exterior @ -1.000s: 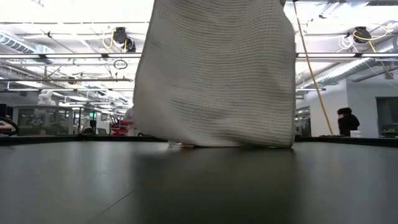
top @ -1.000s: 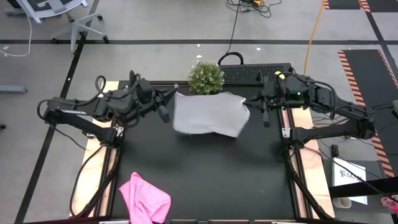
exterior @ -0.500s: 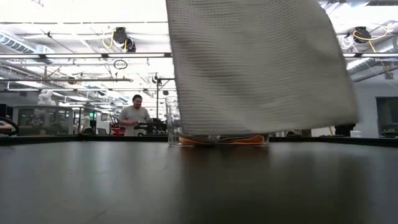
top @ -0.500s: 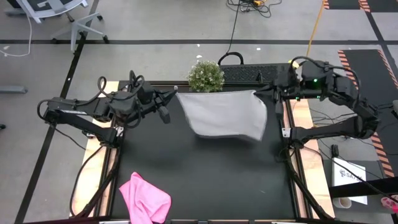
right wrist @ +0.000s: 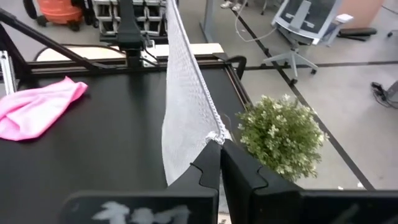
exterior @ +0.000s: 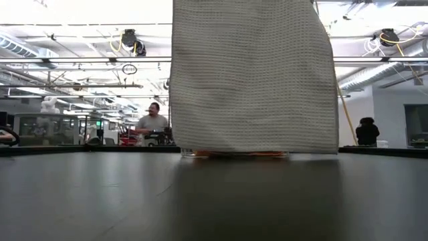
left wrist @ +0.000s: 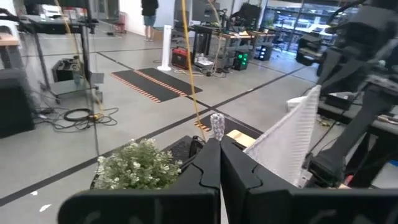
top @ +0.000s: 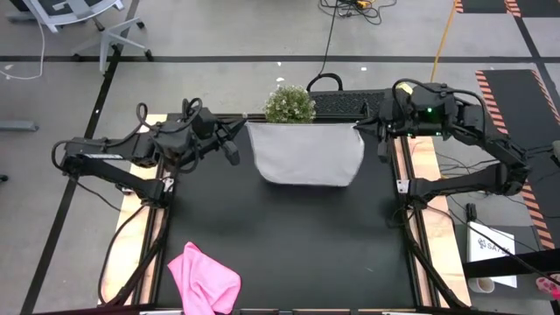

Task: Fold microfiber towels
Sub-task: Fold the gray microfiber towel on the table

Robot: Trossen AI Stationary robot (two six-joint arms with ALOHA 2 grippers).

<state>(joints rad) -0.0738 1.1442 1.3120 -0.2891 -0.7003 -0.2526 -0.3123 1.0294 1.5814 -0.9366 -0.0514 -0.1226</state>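
**Grey towel stretched between both grippers by the plant**

High view: the light grey towel [top: 304, 156] hangs spread between the two arms, its upper edge drawn straight just beside the small bushy plant [top: 290, 104]. The left gripper [top: 241, 128] pinches the corner on the plant's left side; the right gripper [top: 362, 129] pinches the opposite corner, on the plant's right. The pink towel [top: 203, 276] lies crumpled on the black table [top: 289, 245], well apart from the plant, near the table's front left edge.

Low view: the grey towel [exterior: 253, 77] hangs as a flat sheet, its lower edge at or just above the table [exterior: 214, 201]. An orange strip [exterior: 234, 153] shows under that edge. Two people stand in the room behind.

Left wrist view: the left gripper [left wrist: 217, 138] has its fingers pressed together on a towel corner, with the plant [left wrist: 138, 165] just beside it and the towel [left wrist: 289, 140] running away toward the other arm.

Right wrist view: the right gripper [right wrist: 217, 142] nips the towel [right wrist: 184, 102] corner, jaws closed on it, the plant [right wrist: 283, 135] near, the pink towel [right wrist: 36, 106] beyond.
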